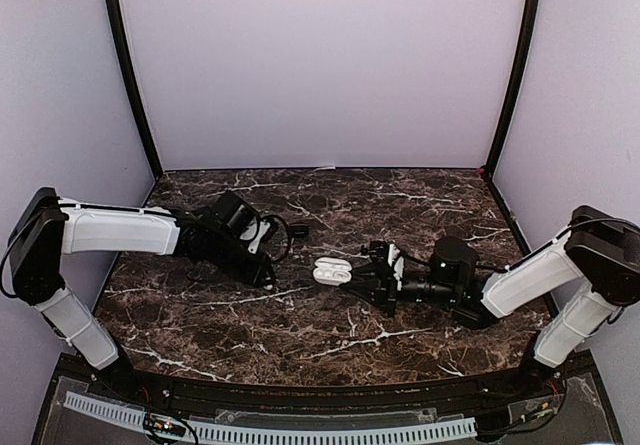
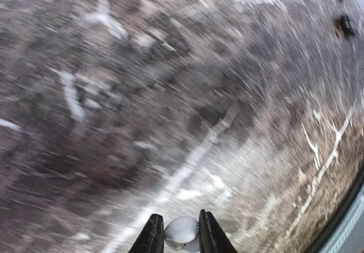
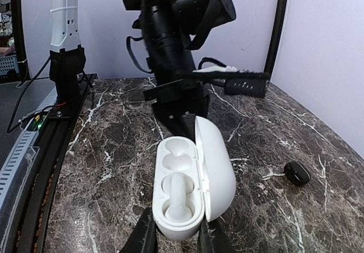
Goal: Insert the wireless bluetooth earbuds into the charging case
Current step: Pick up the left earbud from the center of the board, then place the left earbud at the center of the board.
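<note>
A white earbud (image 2: 182,233), round and pea-sized, is pinched between the fingertips of the left gripper (image 2: 180,224), which is clenched on it. The left wrist view is otherwise a blurred sweep of dark marble.

On the overhead view the open white charging case (image 3: 219,170) is held up above the middle of the marble table (image 1: 420,205). The left gripper is just beside it at about 9 o'clock. The right gripper (image 3: 176,237) comes in from 3 o'clock and clasps the case's near end, one finger on each side. The lid stands up on its hinge. The nearer well appears to hold a second white bud (image 3: 176,199); the farther well looks empty. In the right wrist view a small black case-like object lies loose on the marble, at 3 o'clock from the case.

Likely risks: the smooth bud could slip out of so small a pinch. How it is turned cannot be told, so it may meet the empty well the wrong way round and sit proud. A downward push could rock the case in its clasp or knock the lid shut. The two arms work close together and could touch.
</note>
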